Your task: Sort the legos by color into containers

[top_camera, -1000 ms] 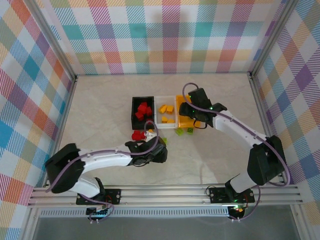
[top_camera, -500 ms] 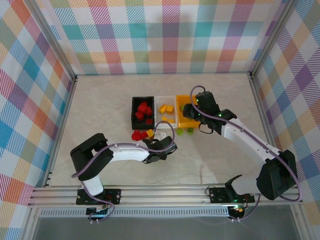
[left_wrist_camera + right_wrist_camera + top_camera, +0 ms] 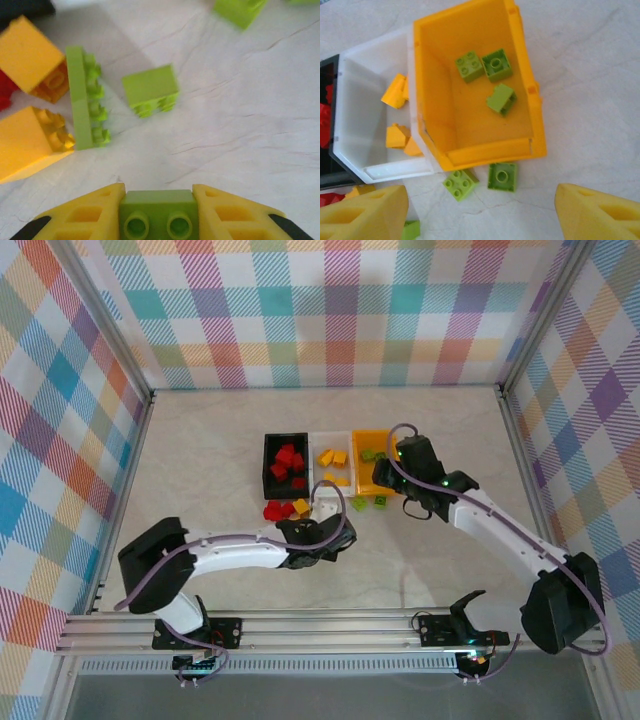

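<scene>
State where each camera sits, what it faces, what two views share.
Top external: above and behind the left arm and right arm, looking down at the table.
Left wrist: faces the table; left gripper shut on a green brick.
Right wrist: looks down at the orange bin; right gripper open.
Shared: orange bin, top and right wrist.

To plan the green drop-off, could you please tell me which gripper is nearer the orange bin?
Right. The right gripper hovers open at the orange bin's near edge; the left gripper, shut on a green brick, is farther off, to its near-left.
</scene>
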`<state>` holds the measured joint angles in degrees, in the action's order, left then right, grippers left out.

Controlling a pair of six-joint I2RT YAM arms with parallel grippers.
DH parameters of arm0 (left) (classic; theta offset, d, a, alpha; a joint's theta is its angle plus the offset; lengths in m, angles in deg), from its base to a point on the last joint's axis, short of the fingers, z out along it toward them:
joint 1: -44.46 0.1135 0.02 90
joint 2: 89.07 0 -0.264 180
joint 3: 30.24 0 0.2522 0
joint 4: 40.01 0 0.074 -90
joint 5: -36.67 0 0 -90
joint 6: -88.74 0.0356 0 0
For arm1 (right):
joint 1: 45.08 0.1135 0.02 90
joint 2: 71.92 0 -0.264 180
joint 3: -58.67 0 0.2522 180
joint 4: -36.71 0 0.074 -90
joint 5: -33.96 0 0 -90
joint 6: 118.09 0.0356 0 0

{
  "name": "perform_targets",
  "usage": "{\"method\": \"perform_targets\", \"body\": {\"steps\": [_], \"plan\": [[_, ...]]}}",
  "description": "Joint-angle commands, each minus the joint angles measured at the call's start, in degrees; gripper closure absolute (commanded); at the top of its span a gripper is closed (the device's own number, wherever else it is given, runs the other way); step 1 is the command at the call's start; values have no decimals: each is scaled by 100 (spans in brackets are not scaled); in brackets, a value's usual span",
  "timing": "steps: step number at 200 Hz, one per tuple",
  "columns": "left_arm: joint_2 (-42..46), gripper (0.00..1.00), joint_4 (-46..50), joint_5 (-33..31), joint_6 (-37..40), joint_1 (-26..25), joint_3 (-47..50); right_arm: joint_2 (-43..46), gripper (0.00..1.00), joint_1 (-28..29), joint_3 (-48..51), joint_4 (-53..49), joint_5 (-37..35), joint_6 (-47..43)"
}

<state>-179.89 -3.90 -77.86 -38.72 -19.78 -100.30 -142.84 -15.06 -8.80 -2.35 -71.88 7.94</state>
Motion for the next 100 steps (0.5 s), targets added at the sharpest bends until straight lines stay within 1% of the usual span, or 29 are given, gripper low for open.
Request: {"method": "perform_targets", "body": {"steps": [1, 26, 45, 61, 100], "plan": [[13, 66, 110, 269, 323, 224, -864, 327, 23, 21, 395, 20, -78, 343], [-641, 66, 98, 715, 530, 760, -1912, 664, 23, 21, 940, 64, -1, 555], [-1367, 66, 186, 1091, 626, 1069, -2879, 827, 24, 30, 1234, 108, 113, 616], [-1996, 66, 402, 1211, 752, 1174, -3810, 880, 24, 39, 1379, 77, 172, 639], [-3502, 66, 1240, 1221, 847, 1356, -5977, 1078, 24, 74, 1646, 61, 238, 667]]}}
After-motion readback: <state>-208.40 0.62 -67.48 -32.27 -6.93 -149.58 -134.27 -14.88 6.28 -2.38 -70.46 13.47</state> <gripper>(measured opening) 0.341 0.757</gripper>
